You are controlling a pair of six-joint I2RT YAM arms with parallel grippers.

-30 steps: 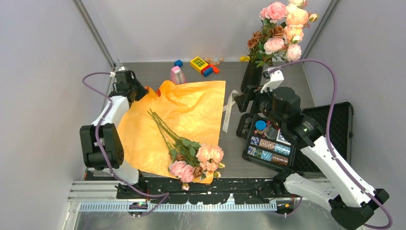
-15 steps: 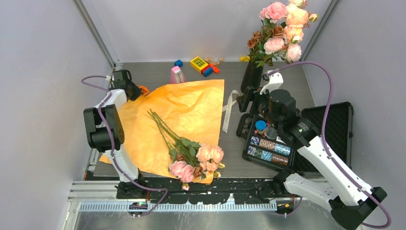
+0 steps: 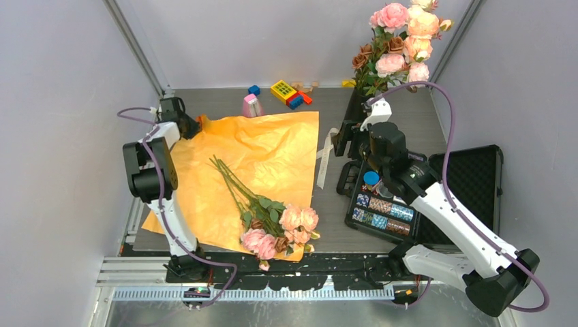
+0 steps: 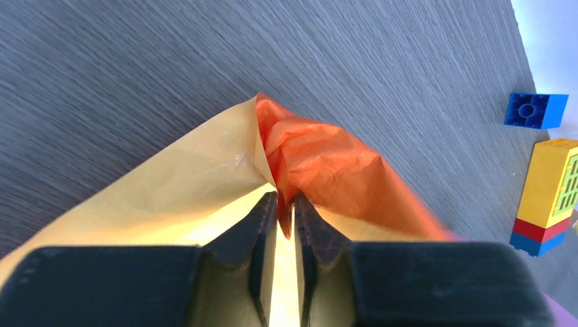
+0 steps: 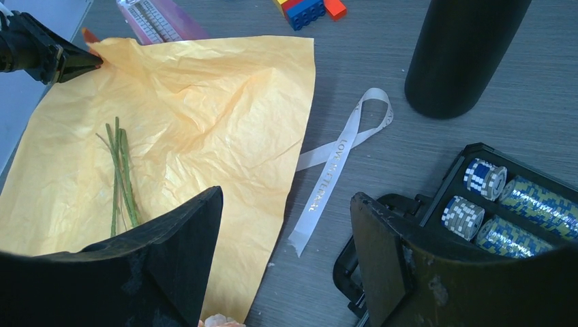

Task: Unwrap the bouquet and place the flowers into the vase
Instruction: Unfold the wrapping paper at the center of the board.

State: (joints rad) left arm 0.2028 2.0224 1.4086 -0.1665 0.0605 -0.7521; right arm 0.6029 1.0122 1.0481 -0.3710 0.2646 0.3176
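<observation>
A robotics lab cell: plain grey walls are enclosing the worktop, and an aluminium rail is running along its near edge.

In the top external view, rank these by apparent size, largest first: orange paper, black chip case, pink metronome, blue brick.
1. orange paper
2. black chip case
3. pink metronome
4. blue brick
All sit on one table, so the order is clear.
</observation>
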